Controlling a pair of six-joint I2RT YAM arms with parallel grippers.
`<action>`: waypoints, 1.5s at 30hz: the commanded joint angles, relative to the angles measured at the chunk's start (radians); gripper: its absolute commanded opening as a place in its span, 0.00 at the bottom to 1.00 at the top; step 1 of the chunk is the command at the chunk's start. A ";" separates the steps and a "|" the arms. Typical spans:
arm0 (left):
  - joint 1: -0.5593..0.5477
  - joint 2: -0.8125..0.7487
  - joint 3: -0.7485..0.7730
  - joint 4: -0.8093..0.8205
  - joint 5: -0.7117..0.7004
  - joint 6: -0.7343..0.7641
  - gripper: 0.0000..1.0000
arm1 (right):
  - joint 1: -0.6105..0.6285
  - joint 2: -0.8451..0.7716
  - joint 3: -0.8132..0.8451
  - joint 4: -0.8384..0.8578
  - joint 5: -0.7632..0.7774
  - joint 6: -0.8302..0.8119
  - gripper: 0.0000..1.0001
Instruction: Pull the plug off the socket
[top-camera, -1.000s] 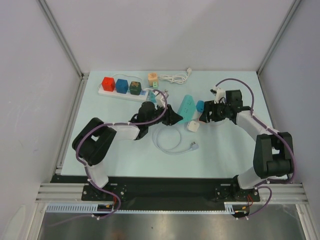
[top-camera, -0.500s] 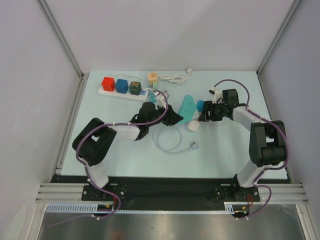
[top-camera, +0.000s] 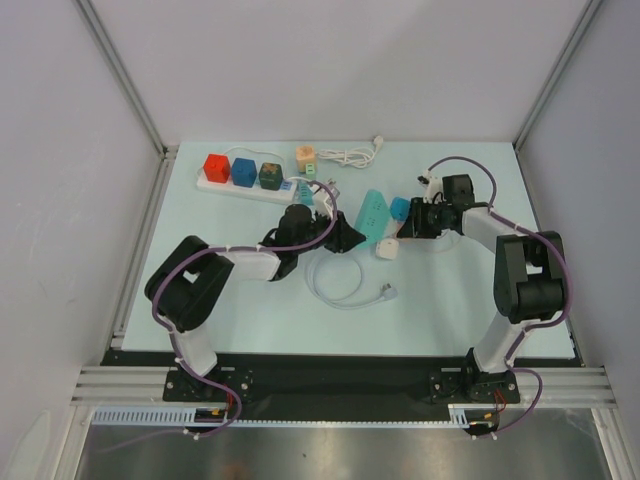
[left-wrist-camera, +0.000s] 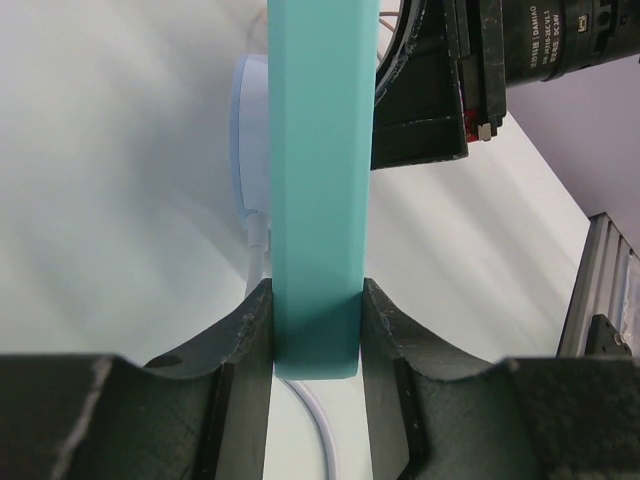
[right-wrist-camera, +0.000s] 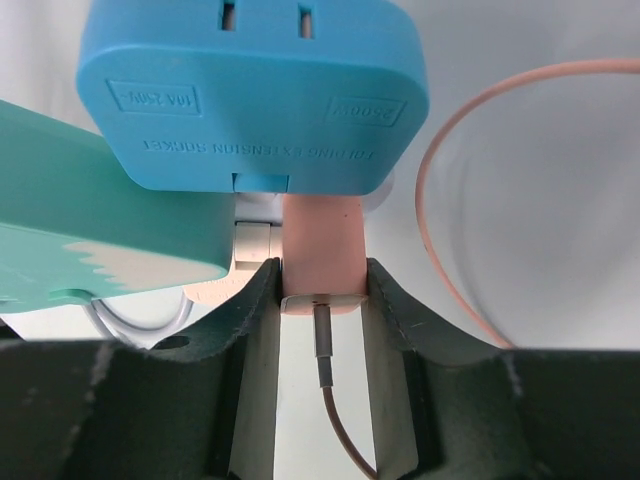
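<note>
Left gripper (left-wrist-camera: 316, 330) clamped on one end of the teal socket (left-wrist-camera: 318, 150), mid-table. Right gripper (right-wrist-camera: 322, 290) pinching the pink plug (right-wrist-camera: 322, 245) just under the blue adapter (right-wrist-camera: 250, 90), which touches the socket. Bare table (top-camera: 450, 290) on my right and towards my bases. White cable loop (top-camera: 335, 290) lies near the socket. Power strip (top-camera: 240, 180) rear-left. Enclosure walls well apart.
</note>
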 joint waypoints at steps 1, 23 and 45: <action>-0.012 -0.011 0.025 0.054 0.058 0.031 0.23 | 0.021 -0.002 0.019 0.010 -0.050 0.009 0.00; -0.012 0.134 0.307 -0.213 0.210 0.191 0.06 | 0.010 -0.023 -0.006 0.033 -0.024 0.015 0.00; -0.046 0.078 0.235 0.153 0.379 -0.324 0.00 | -0.080 -0.111 -0.059 0.093 0.021 0.081 0.00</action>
